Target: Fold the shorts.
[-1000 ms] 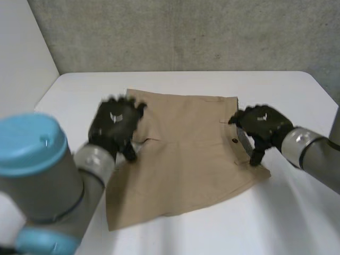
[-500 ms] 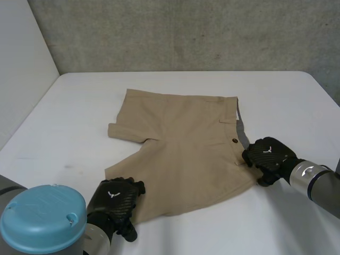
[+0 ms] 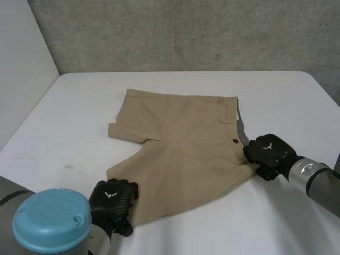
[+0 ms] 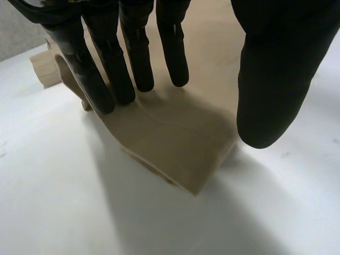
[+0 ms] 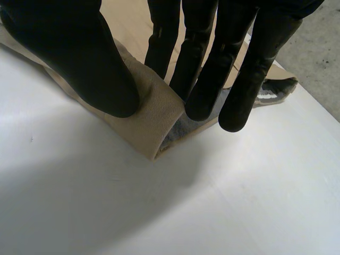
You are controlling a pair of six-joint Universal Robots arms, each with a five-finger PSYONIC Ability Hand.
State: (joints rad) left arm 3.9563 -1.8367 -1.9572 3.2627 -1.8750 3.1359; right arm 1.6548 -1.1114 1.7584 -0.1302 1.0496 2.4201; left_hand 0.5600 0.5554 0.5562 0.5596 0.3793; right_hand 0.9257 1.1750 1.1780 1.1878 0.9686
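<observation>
Tan shorts (image 3: 186, 154) lie flat on the white table (image 3: 74, 111), waistband toward the right. My left hand (image 3: 112, 201) is at the near left hem corner. In its wrist view the straight fingers (image 4: 109, 79) rest on the cloth (image 4: 175, 138), and the thumb (image 4: 271, 79) presses on the corner's edge, curling it up between them. My right hand (image 3: 268, 153) is at the near right waistband corner. There the thumb (image 5: 79, 58) and the fingers (image 5: 212, 79) pinch the corner (image 5: 151, 114), which is lifted and doubled so its grey lining shows.
A grey concrete wall runs behind the table and a pale panel stands at the left. My left arm's blue cap (image 3: 50, 223) is at the near left. Bare white table (image 3: 297, 101) lies on every side of the shorts.
The left hand moved from the far left leg down to the near hem corner. The right hand slid nearer along the waistband and closed on its corner.
</observation>
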